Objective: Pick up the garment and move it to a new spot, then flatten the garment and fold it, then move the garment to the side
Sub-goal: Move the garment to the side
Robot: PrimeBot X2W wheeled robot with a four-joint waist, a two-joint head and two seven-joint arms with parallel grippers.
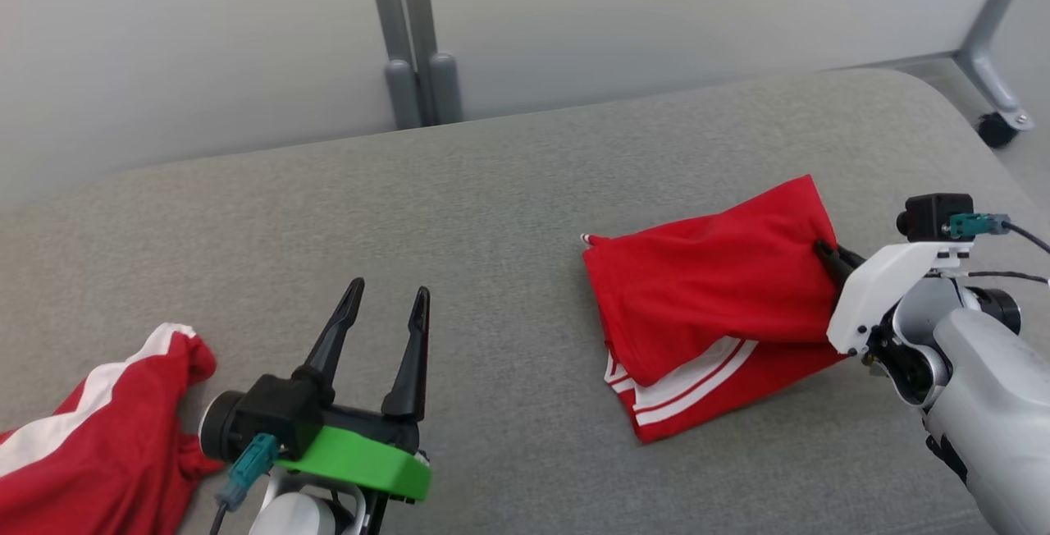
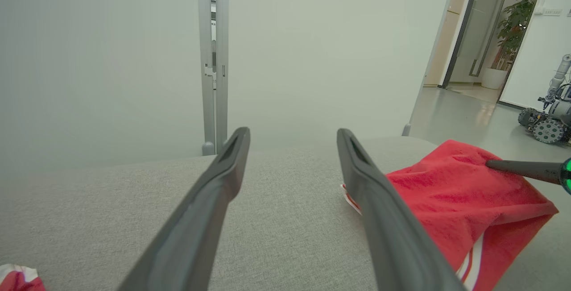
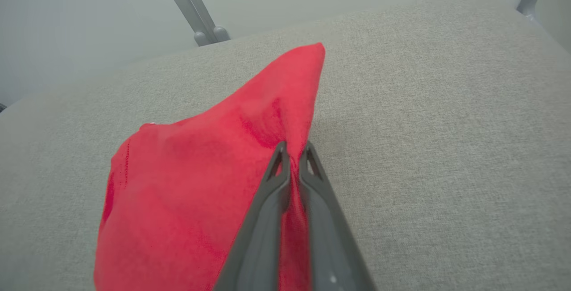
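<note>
**A:** ok so how is the right gripper (image 1: pixel 824 251) posed here?

**B:** It's extended from the right edge of the head view, with the pale forearm angled up and left. The dark fingers are laid low against the right edge of the red garment (image 1: pixel 705 289). In the right wrist view the two fingers are pressed together and a ridge of red cloth is pinched between them, so the fabric is clamped.

**A:** and the left gripper (image 1: pixel 390 290)?

**B:** It's seen at the lower left, green-collared, with fingers spread wide and pointed up the view. It's held well apart from the garment.

**A:** where's the garment, and what's it like?

**B:** It's laid on the right half of the grey cushion (image 1: pixel 492 215), folded over into a rough wedge. A soft, slightly fuzzy knit is suggested, and white stripes (image 1: pixel 697 371) are exposed along the lower hem. The cushion is covered in fine woven fabric and rounded at its edges. A second red-and-white cloth (image 1: pixel 90 436) is bunched just beside the left wrist.
</note>
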